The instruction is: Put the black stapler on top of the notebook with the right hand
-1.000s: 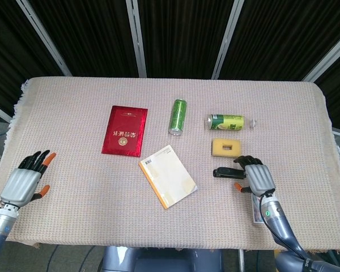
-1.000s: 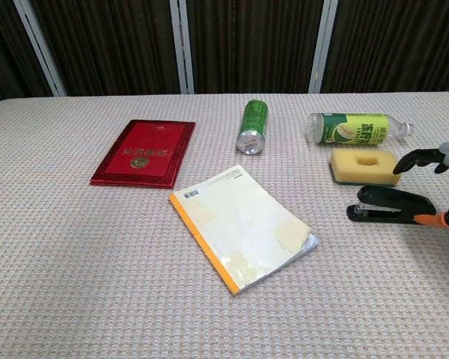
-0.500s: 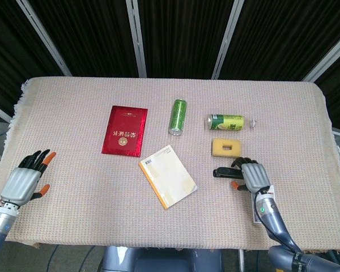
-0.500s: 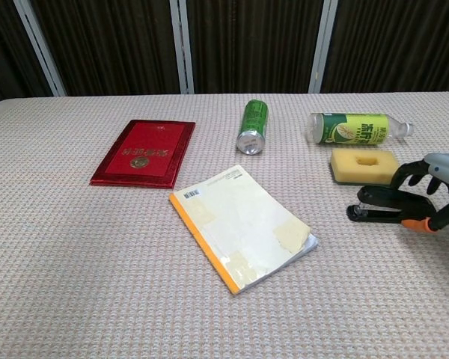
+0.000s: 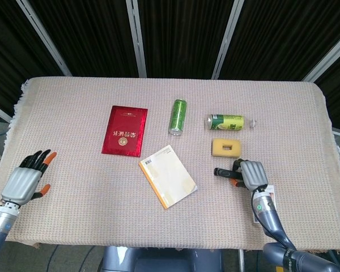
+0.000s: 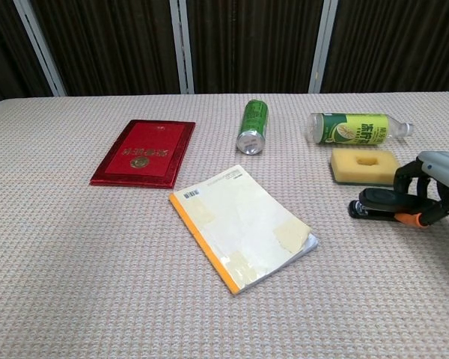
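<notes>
right hand (image 6: pixel 434 188) fingers curled round black stapler (image 6: pixel 374 207), on the table at notebook's (image 6: pixel 243 226) 3 o'clock. grasp looks made; lift + placing left. left hand (image 5: pixel 27 177) spread, idle.

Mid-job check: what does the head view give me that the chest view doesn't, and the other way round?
Only the head view shows the left hand, open at the table's near-left edge, the right forearm, a small card beside it, and all edges of the beige cloth-covered table.

Only the chest view shows, from the side, the right hand's fingers wrapped over the black stapler, which rests on the cloth.

Both show the right hand, the yellow-spined notebook, red booklet, green can, lying green-labelled bottle and yellow sponge.
</notes>
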`<state>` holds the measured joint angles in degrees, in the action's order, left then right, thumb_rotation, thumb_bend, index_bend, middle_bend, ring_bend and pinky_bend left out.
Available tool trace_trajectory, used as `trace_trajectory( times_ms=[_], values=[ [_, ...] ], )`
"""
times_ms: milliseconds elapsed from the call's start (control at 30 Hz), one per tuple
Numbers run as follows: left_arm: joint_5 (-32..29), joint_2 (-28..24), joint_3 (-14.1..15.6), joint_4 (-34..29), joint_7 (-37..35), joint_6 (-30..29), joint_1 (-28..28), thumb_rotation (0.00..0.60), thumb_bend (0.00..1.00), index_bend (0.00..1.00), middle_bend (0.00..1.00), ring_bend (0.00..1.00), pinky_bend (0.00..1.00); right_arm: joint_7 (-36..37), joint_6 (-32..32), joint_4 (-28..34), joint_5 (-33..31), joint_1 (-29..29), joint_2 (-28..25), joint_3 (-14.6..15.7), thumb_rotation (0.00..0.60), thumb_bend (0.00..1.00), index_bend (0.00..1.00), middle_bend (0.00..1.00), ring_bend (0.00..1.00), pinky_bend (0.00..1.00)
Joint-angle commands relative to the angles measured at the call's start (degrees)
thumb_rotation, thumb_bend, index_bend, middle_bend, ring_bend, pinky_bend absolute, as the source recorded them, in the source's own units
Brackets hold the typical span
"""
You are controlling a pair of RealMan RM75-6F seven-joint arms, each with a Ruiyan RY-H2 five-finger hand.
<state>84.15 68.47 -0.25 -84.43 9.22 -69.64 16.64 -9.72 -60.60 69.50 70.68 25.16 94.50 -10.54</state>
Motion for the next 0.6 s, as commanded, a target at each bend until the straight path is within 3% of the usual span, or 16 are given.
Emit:
trace_trajectory(
  times_ms=[33, 400, 600],
  values=[
    [0.0, 0.0, 0.0, 0.0, 0.0, 0.0, 0.0, 0.6, 0.32, 0.0, 0.0, 0.0, 0.13, 0.0, -1.3, 0.3, 0.6, -0.1, 0.1, 0.0, 0.6, 0.41, 0.66, 0.48, 0.54, 0.72],
    [0.5, -0.1, 0.3, -0.3, -0.4, 0.0, 0.3, 0.6, 0.32, 0.0, 0.0, 0.0, 0.13, -5.4, -7.2, 13.1, 1.5, -1.8, -5.0, -0.5, 0.6, 0.42, 0.66, 0.48, 0.55, 0.73],
    [0.9, -0.1, 0.4, -0.5, -0.6, 0.3, 0.6, 0.6, 0.32, 0.0, 0.0, 0.0, 0.13, -10.2, -8.1, 20.0, 0.4, -1.4, -4.5, -0.3, 0.6, 0.42, 0.67, 0.48, 0.55, 0.73]
  ],
)
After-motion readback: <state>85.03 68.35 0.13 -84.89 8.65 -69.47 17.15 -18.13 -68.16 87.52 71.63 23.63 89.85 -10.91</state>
